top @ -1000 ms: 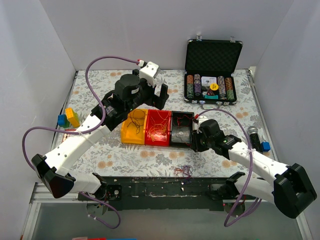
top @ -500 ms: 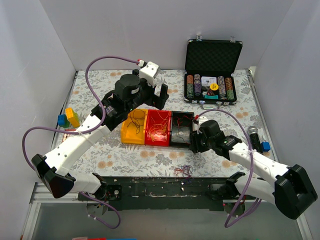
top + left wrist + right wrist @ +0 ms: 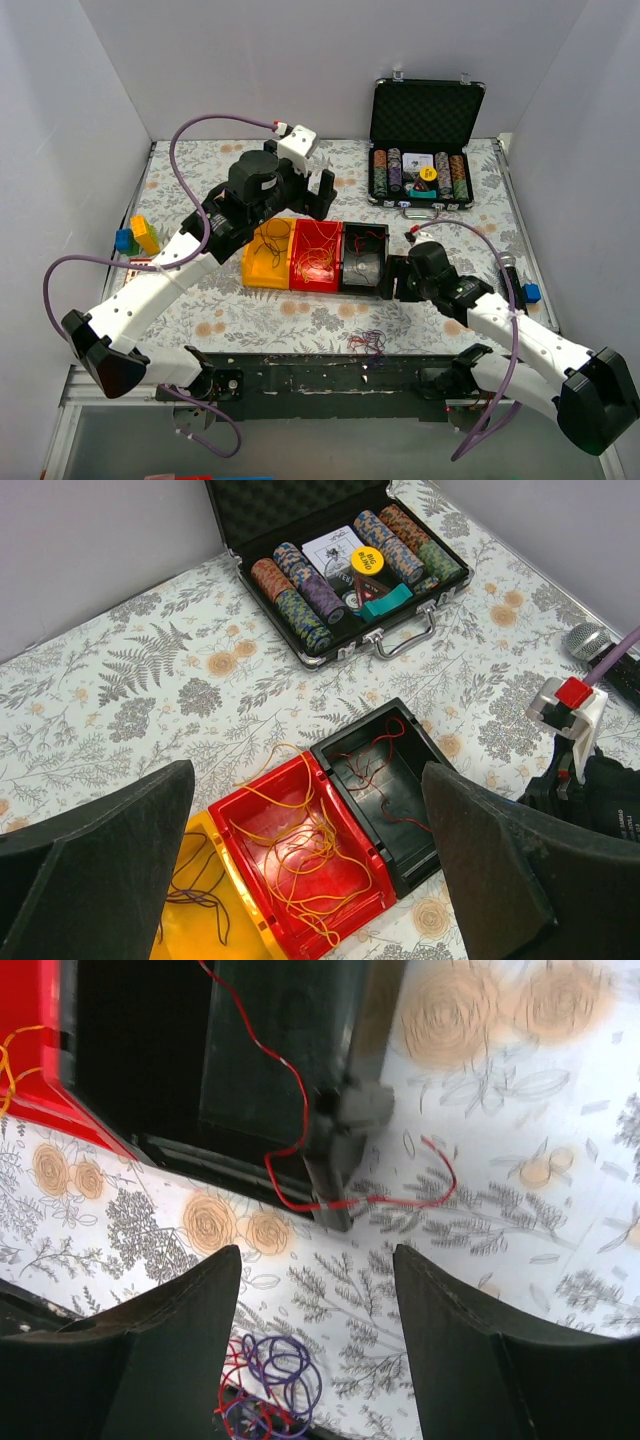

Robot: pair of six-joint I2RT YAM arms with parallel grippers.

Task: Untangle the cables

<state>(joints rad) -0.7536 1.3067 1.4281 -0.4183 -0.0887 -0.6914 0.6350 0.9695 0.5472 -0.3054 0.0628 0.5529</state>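
The right pincer point(image 3: 318, 1260) hovers low off the near right corner of a row of three open plastic bins point(image 3: 315, 284), its two dark fingers point(image 3: 170, 1345) spread apart with nothing between them. Just ahead of it a thin red wire point(image 3: 400, 1201) comes out of the black bin point(image 3: 250, 1110) at the row's right end, crosses that bin's rim and trails onto the flower-printed tabletop point(image 3: 530, 1260) just beside the row. On the near side of the row, by the tabletop's front edge, lies a small knot of purple and red wires point(image 3: 270, 1400). The left pincer point(image 3: 305, 810) is raised above the far side of the row, its jaws wide apart and empty. Within the row, the yellow bin point(image 3: 213, 835) at the left end holds dark purple strands point(image 3: 205, 895). The red bin point(image 3: 350, 825) in the middle holds a loose heap of yellow strands point(image 3: 290, 840), and the black bin holds more red strands point(image 3: 370, 770). Beyond the row's right end stands an open black case of poker chips point(image 3: 300, 505). A grey-headed microphone point(image 3: 590, 640) lies right of the row, and a yellow block point(image 3: 146, 233) and a blue block point(image 3: 124, 240) sit well to its left.
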